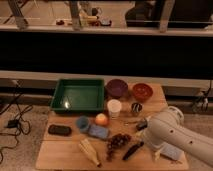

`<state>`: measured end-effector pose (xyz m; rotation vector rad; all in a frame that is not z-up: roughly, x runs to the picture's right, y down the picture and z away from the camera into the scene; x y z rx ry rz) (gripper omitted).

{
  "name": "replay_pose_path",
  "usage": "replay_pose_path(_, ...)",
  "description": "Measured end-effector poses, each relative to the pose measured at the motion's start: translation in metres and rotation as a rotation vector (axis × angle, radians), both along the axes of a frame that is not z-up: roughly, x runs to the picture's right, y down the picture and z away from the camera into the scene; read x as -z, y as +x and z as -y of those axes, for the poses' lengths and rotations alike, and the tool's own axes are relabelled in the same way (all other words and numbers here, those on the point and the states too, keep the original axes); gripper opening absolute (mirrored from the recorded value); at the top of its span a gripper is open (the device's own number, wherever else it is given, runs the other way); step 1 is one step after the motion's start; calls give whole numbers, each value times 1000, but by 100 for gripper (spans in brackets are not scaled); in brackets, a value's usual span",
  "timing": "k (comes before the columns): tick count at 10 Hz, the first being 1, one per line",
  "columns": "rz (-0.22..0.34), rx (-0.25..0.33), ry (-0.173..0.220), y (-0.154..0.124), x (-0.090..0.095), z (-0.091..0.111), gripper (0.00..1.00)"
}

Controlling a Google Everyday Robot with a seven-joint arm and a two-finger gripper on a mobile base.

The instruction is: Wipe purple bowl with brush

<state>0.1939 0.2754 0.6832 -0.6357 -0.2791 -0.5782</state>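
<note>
Honestly, almost nothing of this job is done yet. My claw (140, 124) hangs low over the table (60, 156), out at the end of my white forearm. It stands released, with nothing in it that I can see.

The brush (132, 150) lies flat on the wood just to the left of my claw, close by but apart from it. It points slantwise, with one end toward the grapes (117, 141). Nothing of mine touches it, so the pick-up has not happened.

The purple bowl (116, 88) sits well beyond my claw, at the far edge of the table, on the side where the green tray (80, 81) stands. It is just beside the tray on one flank and near the red-orange bowl (142, 91) on the other. Between my claw and that bowl stand a white cup (114, 107) and a small metal cup (136, 107). I cannot tell whether there is anything inside the bowl that needs wiping.

So by my reckoning every real step is left. I have to come down over the brush, clench on it and lift it clear of the grapes. Then I have to carry it past the two cups, lower its end into the purple bowl and sweep it around inside. I judge the approach to the brush as the step in hand, since my claw is nearer to it than to anything else the task needs.
</note>
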Motion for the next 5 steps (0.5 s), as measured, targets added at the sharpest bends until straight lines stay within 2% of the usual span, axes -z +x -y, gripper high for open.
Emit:
replay_pose_path(2,-9,12,-14,-3,1,-11,80)
replay_pose_path(3,-15,22,-29,-6,8,-29,80)
replay_pose_path(5,11,25,-45,-17,2,-39,80)
